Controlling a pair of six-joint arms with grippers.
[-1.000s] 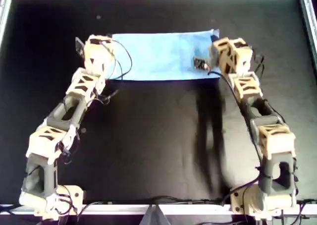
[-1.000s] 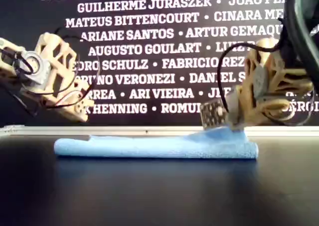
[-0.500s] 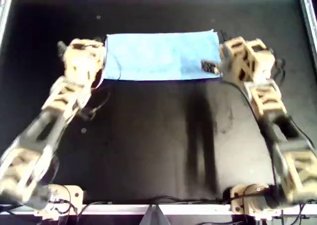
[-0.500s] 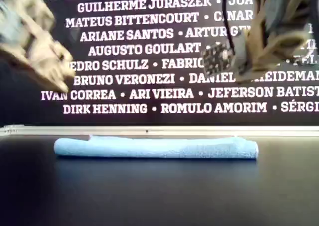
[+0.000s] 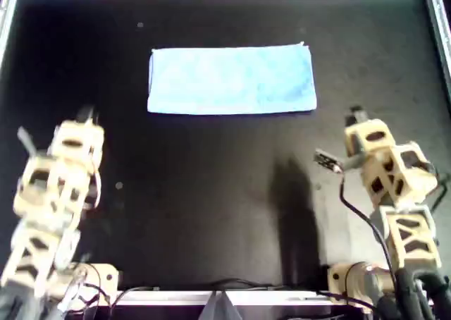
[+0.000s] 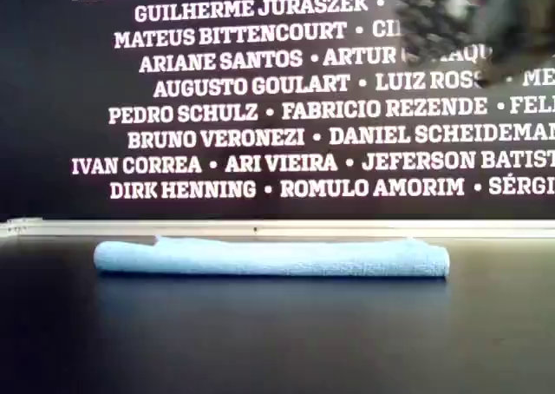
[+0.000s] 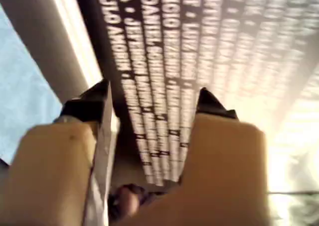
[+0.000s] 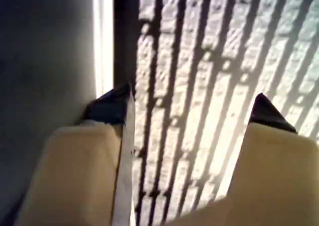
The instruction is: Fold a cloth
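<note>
Risk: the cloth looks folded already, so the chief danger I can see is an arm sweeping back over it and dragging a layer loose; both arms stand well clear of it in the overhead view.
Cause of that risk: the fabric is soft and unweighted, so I would expect any brush from a jaw tip to pull the top layer askew.
Second risk: the fold may slacken by itself, since one end looks slightly thicker in the exterior view, though I cannot tell if it is springing open.
Cloth, look: light blue, a neat long rectangle from above with edges roughly squared; from the side a low, flat, rounded band lying on the table.
Cloth, place: towards the far side of the black table, about midway between the overhead view's left and right, touching neither arm.
My first gripper: jaws apart, nothing between them, aimed at the lettered wall; a strip of blue shows at the frame's edge.
My second gripper: jaws wide apart, empty, also facing the wall.
Which arm is which: I cannot tell from the wrist views.
</note>
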